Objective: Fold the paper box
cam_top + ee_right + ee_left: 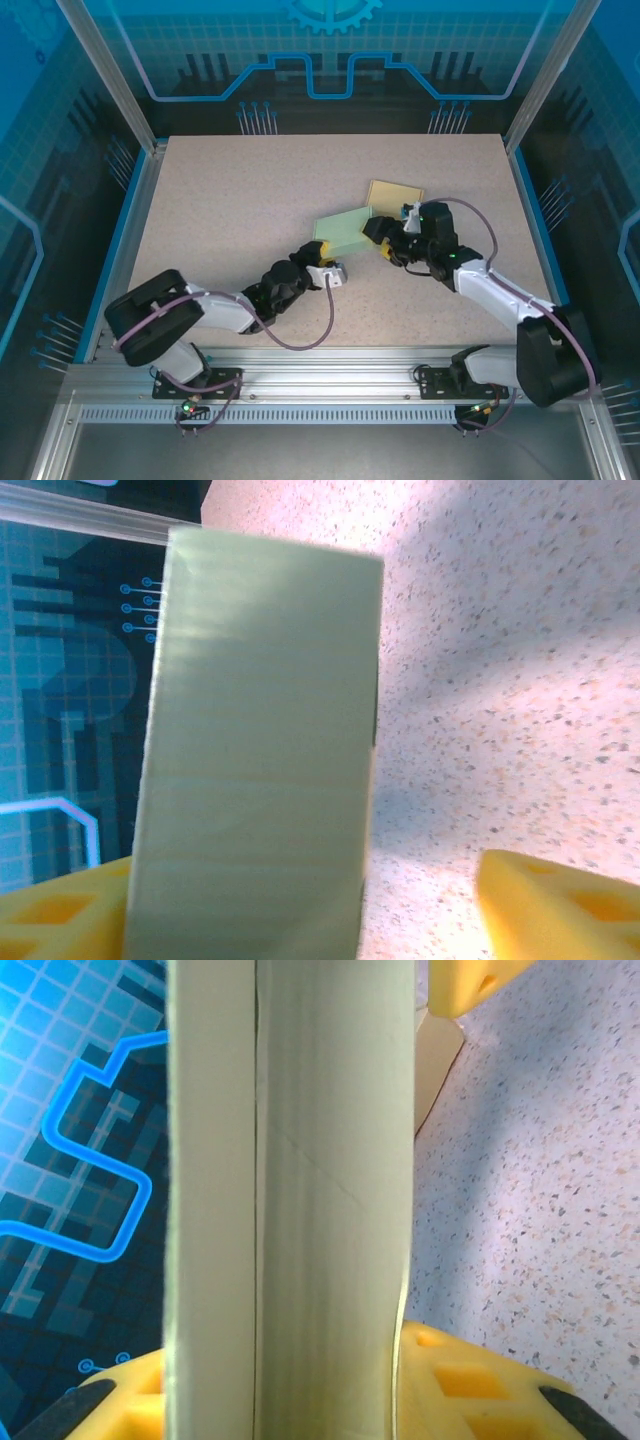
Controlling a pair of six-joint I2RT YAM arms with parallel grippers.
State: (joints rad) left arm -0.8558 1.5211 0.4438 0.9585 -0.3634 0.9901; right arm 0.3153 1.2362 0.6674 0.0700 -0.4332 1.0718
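From above, finding the paper box (pixel 343 230) a little right of centre on the speckled counter (pixel 230 200): pale green, with a separate tan box lying at its far right side. Reached from both sides: by the left arm (pixel 220 308) at the near left corner, by the right arm (pixel 480 278) at the right edge. As for the left jaws: clamped onto the paper box, gripping it. In the left wrist view, seeing a green panel upright between the yellow fingers (pixel 455 1385), touching both, with a faint crease slanting across its face. At the top right of that view, catching the other arm's yellow fingertip (pixel 470 978) with the separate tan box just beside it, over bare counter. As for the right jaws: spread wide, holding nothing. In the right wrist view, seeing a green panel up against the left finger (pixel 60 910), with the right finger (pixel 560 905) well apart from it and only speckled counter in the gap. Behind the counter, a blue-patterned wall (pixel 330 60).
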